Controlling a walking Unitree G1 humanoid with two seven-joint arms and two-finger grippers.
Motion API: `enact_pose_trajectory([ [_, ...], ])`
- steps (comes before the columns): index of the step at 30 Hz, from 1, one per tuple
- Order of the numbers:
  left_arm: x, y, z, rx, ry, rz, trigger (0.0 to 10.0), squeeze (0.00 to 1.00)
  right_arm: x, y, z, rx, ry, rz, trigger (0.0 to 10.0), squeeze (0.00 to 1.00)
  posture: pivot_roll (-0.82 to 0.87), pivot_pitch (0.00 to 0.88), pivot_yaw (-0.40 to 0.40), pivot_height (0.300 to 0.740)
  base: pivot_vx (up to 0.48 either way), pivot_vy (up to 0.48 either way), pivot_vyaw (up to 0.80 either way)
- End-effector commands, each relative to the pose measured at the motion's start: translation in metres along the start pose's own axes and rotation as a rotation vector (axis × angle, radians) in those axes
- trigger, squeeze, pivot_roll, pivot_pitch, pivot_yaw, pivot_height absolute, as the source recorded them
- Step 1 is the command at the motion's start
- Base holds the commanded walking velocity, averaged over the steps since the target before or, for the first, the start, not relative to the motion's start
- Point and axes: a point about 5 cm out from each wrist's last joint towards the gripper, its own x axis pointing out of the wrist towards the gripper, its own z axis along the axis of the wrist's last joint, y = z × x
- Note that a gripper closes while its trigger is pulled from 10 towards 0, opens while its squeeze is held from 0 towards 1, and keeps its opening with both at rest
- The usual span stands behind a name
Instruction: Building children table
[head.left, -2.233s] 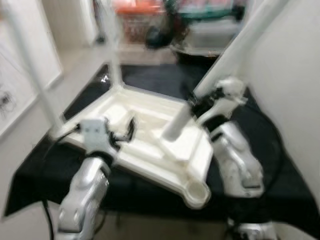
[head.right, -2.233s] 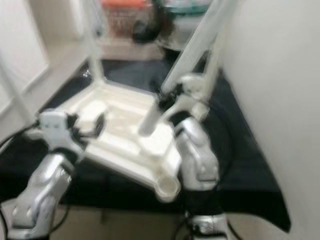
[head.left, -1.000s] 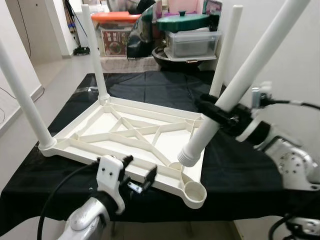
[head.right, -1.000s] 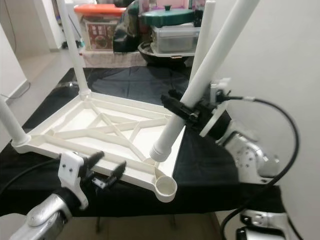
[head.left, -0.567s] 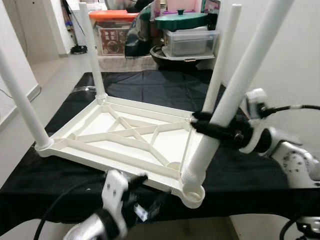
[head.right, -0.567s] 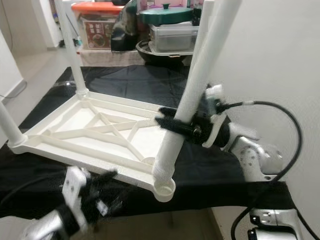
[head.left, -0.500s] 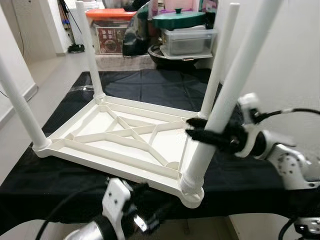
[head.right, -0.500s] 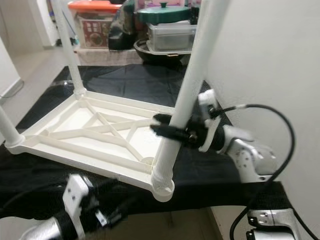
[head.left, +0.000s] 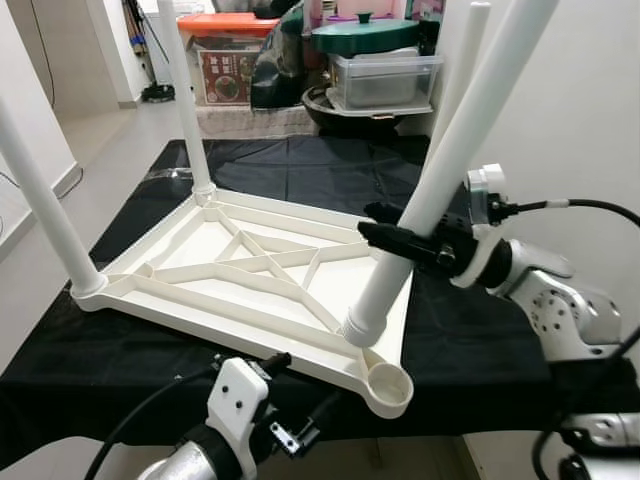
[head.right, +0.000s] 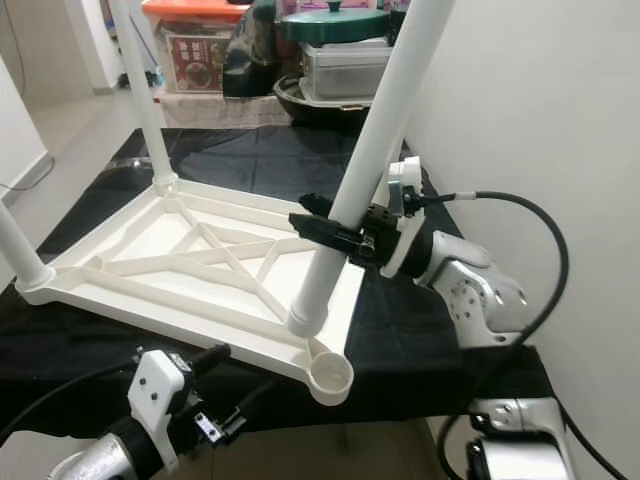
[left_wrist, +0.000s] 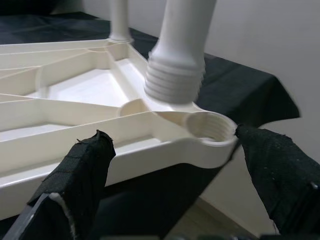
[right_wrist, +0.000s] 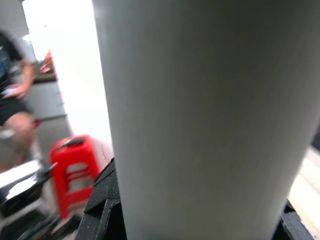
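Leg (head.left: 440, 180) number four, the last white one, is clamped in my right gripper (head.left: 400, 240) partway up its shaft, tilted, with its threaded end hanging just above the upturned tabletop (head.left: 200, 270) and a little to the far left of the empty corner socket (head.left: 390, 382). My left gripper (head.left: 290, 400) hovers low at the near edge with its black fingers (left_wrist: 82, 172) spread wide and holding nothing, one to each side of that socket in the wrist view.

Three other legs stand in their corners: far left (head.left: 185, 100), near left (head.left: 45, 210) and far right (head.left: 460, 75). The tabletop lies upside down on a table draped in black cloth (head.left: 480, 340).

I judge this the fitting of the final leg. Next I must bring the threaded end over the socket, stand the leg upright, lower it in and turn it; starting crooked could cross the threads.

The leg's top runs out of frame, and my right wrist view is mostly its blurred white shaft. Behind it I make out a red stool (right_wrist: 77, 170) and a seated person (right_wrist: 15, 95), both too soft to read.
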Motion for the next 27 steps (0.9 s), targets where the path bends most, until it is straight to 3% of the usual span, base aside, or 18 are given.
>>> enact_pose_trajectory([
  [1, -0.001, -0.001, -0.007, 0.002, 0.028, -0.012, 10.0, 0.00, 0.002, 0.004, -0.001, 0.009, 0.018, 0.025, 10.0, 0.00, 0.05, 0.017, -0.024, 0.740, 0.000, 0.000, 0.00],
  [14, -0.005, -0.007, -0.014, -0.025, 0.074, -0.073, 10.0, 0.00, -0.002, 0.007, -0.011, 0.005, 0.101, 0.028, 10.0, 0.00, 0.04, 0.031, -0.024, 0.740, 0.000, 0.000, 0.00],
  [16, -0.003, -0.005, -0.012, -0.020, 0.048, -0.038, 10.0, 0.00, 0.001, -0.008, -0.004, -0.049, 0.054, -0.110, 10.0, 0.00, 0.04, 0.033, -0.024, 0.740, 0.000, 0.000, 0.00],
  [19, -0.002, -0.004, -0.011, -0.020, 0.037, -0.023, 10.0, 0.00, 0.002, -0.015, -0.001, -0.074, 0.029, -0.176, 10.0, 0.00, 0.04, 0.034, -0.025, 0.740, 0.000, 0.000, 0.00],
  [21, -0.001, -0.003, -0.010, -0.015, 0.030, -0.011, 10.0, 0.00, 0.002, -0.032, 0.010, -0.083, -0.051, -0.336, 10.0, 0.00, 0.05, 0.035, -0.026, 0.740, 0.000, 0.000, 0.00],
  [24, -0.001, -0.002, -0.010, -0.014, 0.031, -0.010, 10.0, 0.00, 0.001, -0.041, 0.015, -0.060, -0.110, -0.424, 10.0, 0.00, 0.04, 0.035, -0.027, 0.740, 0.000, 0.000, 0.00],
  [27, 0.000, -0.002, -0.010, -0.015, 0.028, -0.008, 10.0, 0.00, 0.001, -0.038, 0.013, -0.056, -0.101, -0.397, 10.0, 0.00, 0.04, 0.037, -0.024, 0.740, 0.000, 0.000, 0.00],
])
